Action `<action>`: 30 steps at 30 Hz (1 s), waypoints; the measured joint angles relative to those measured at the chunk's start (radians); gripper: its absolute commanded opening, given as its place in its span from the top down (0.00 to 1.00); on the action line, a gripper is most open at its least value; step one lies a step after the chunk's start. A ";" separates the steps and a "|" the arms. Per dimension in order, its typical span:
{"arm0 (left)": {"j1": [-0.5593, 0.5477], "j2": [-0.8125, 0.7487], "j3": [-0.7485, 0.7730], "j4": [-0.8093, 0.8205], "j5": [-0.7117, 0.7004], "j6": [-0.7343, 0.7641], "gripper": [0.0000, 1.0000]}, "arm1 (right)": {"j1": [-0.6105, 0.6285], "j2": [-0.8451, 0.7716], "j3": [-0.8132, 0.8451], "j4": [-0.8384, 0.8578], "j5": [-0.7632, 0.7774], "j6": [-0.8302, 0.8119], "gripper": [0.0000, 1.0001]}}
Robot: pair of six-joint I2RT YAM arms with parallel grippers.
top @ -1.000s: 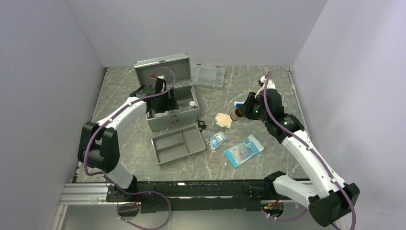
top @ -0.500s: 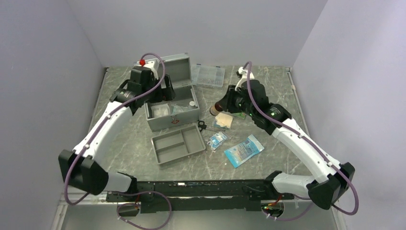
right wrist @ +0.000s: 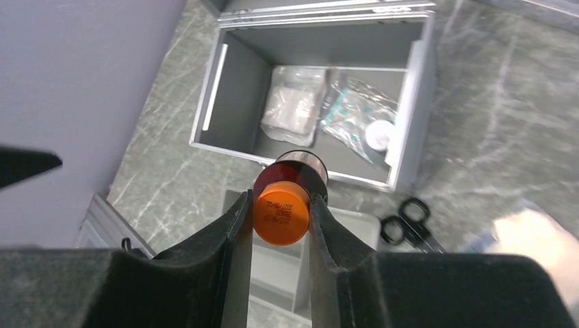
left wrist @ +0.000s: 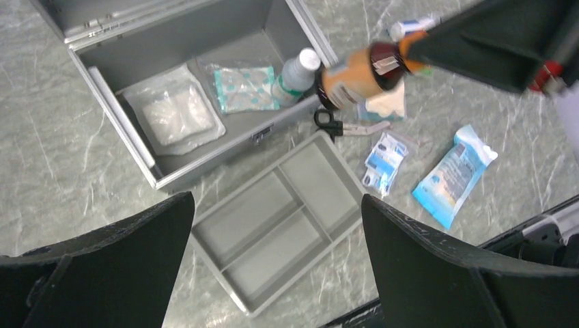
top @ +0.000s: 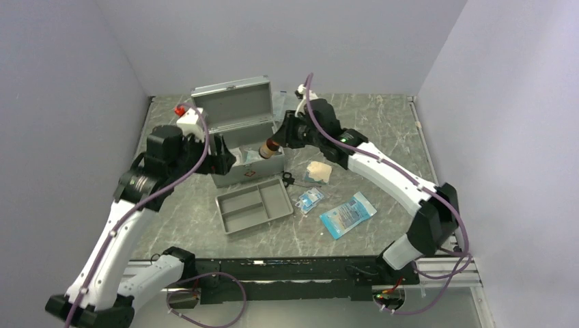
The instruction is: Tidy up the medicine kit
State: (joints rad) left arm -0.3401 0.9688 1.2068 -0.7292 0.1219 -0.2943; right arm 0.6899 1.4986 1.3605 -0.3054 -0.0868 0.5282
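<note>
The medicine kit [top: 249, 172] stands with its lid raised and is partly filled: a white gauze packet [left wrist: 174, 113], a teal-printed packet [left wrist: 244, 89] and a white-capped bottle [left wrist: 297, 72] lie inside. The right gripper [right wrist: 280, 199] is clamped on an amber bottle [right wrist: 290, 167] with an orange cap, held above the kit's front right corner; placement appears to be the step in hand. The left gripper [left wrist: 276, 232] hovers above the kit's front left, jaws fully apart and holding nothing. Outside the kit are the divided tray [left wrist: 273, 225] just in front of it, scissors [left wrist: 334, 125] by its front right corner, and further right a small sachet [left wrist: 384, 158] and a blue packet [left wrist: 454, 174]. Progress is judged at under half.
</note>
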 measured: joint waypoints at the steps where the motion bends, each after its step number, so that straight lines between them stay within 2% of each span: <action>1: 0.000 -0.036 -0.027 -0.007 0.005 0.005 0.01 | 0.008 0.033 0.018 0.015 -0.009 0.006 1.00; 11: 0.000 -0.369 -0.311 -0.049 0.007 0.031 0.01 | 0.047 0.348 0.187 0.166 -0.116 0.115 1.00; 21: 0.000 -0.510 -0.383 -0.041 0.021 0.032 0.00 | 0.047 0.629 0.314 0.301 -0.181 0.295 1.00; 27: 0.000 -0.554 -0.429 0.006 0.039 0.031 0.00 | 0.047 0.725 0.376 0.316 -0.198 0.364 1.00; 30: 0.000 -0.554 -0.435 0.009 0.040 0.031 0.01 | 0.047 0.761 0.414 0.300 -0.203 0.382 0.94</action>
State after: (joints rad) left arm -0.3401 0.4145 0.7719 -0.7200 0.1616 -0.2630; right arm 0.7368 2.2597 1.7748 -0.0051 -0.2893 0.9104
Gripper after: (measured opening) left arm 0.994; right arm 0.300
